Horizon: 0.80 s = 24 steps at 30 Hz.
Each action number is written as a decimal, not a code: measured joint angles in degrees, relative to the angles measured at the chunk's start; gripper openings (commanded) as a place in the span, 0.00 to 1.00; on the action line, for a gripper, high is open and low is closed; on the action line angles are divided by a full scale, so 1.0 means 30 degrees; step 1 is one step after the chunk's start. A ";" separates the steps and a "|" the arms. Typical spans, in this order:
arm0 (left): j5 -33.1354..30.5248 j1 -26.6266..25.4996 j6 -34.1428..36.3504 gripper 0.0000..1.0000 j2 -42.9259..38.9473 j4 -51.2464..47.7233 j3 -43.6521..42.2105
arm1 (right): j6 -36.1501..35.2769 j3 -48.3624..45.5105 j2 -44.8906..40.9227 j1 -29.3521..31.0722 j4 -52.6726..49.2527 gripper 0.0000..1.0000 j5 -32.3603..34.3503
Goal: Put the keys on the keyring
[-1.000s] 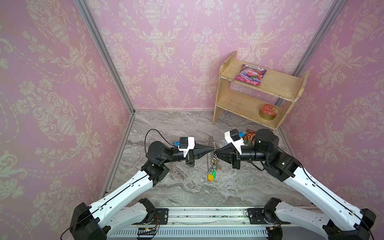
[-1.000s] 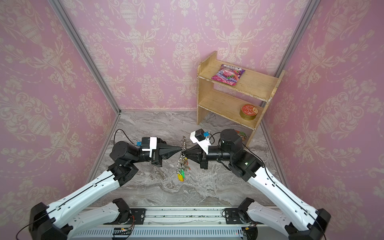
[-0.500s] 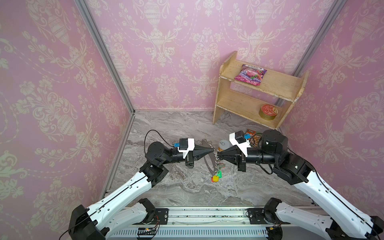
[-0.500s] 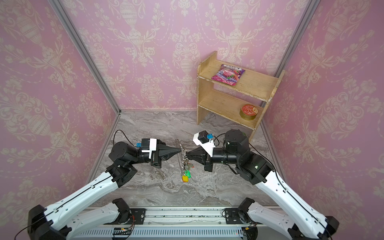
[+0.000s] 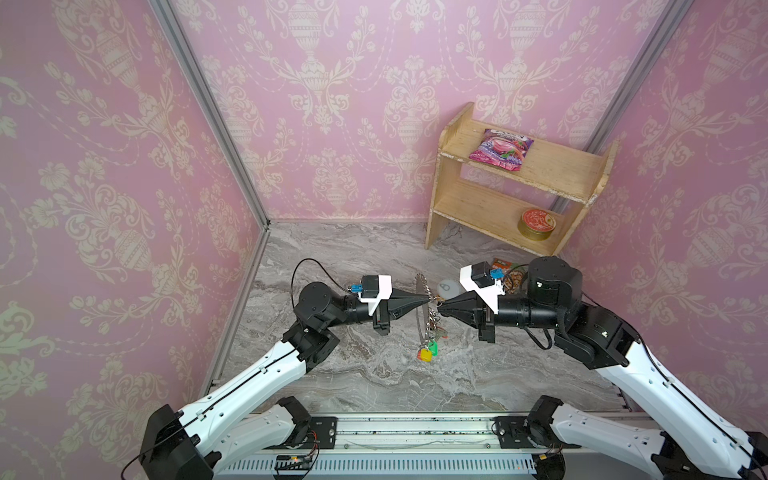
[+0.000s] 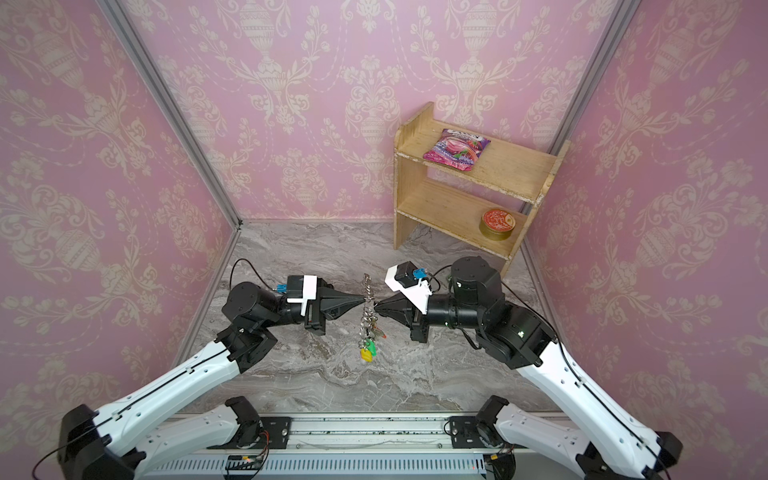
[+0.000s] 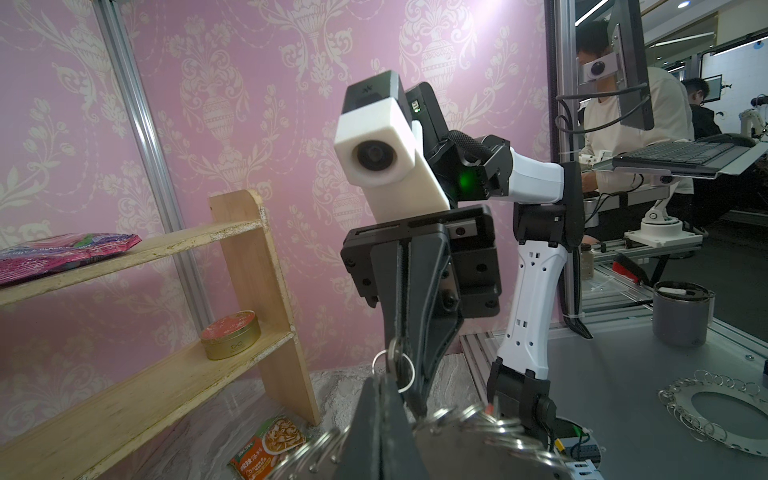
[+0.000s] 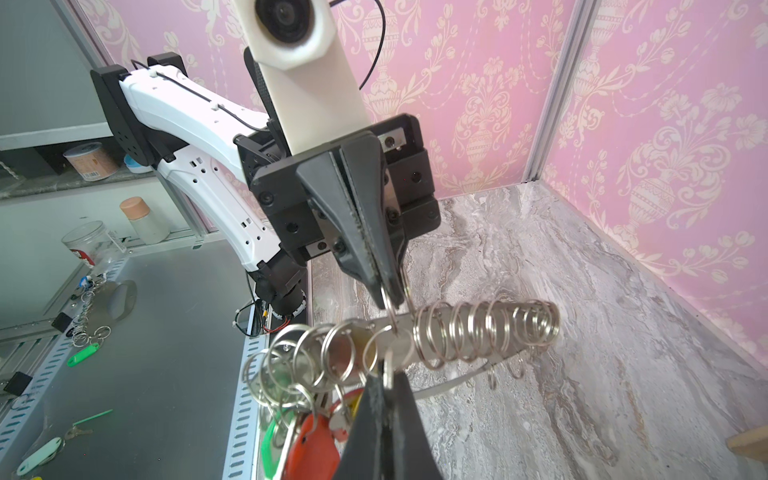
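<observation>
The keyring (image 5: 418,291) hangs edge-on above the marble floor, a flat silvery loop strung with many small rings (image 8: 478,328). Red (image 8: 311,449), yellow and green tags (image 5: 428,352) dangle below it, also shown as the tags (image 6: 368,351). My left gripper (image 5: 428,297) comes in from the left, shut on a small ring (image 7: 409,374). Opposite it, my right gripper (image 5: 439,307) is shut on thin silvery metal at that same ring (image 8: 390,365). The two tips nearly touch. Silvery keys show among the tags.
A wooden shelf (image 5: 478,199) stands at the back right with a pink snack bag (image 5: 500,153) and a red tin (image 5: 536,222). A food packet (image 5: 505,272) and a pale round object (image 5: 448,289) lie behind the right gripper. Pink walls close three sides.
The right gripper has drawn slightly to the right, its arm stretching out. The hanging tags swung a little. The left gripper has stayed in place.
</observation>
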 measured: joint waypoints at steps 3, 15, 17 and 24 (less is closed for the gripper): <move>-0.0007 0.0000 0.0000 0.00 0.0000 0.0007 0.0000 | -0.0146 0.0051 0.0117 0.0080 -0.0146 0.00 0.0073; -0.0168 0.0007 0.0000 0.17 -0.0087 0.0073 -0.0634 | -0.0459 0.1151 0.1049 0.0539 -0.1413 0.00 0.1355; -0.0525 0.0000 0.0022 0.38 -0.0342 0.0058 -0.1217 | -0.0648 0.1603 0.1260 0.0597 -0.1698 0.00 0.1596; -0.2186 0.0007 0.0503 0.54 -0.2055 -0.1639 -0.2382 | -0.0634 0.1872 0.1982 0.1020 -0.2718 0.00 0.2288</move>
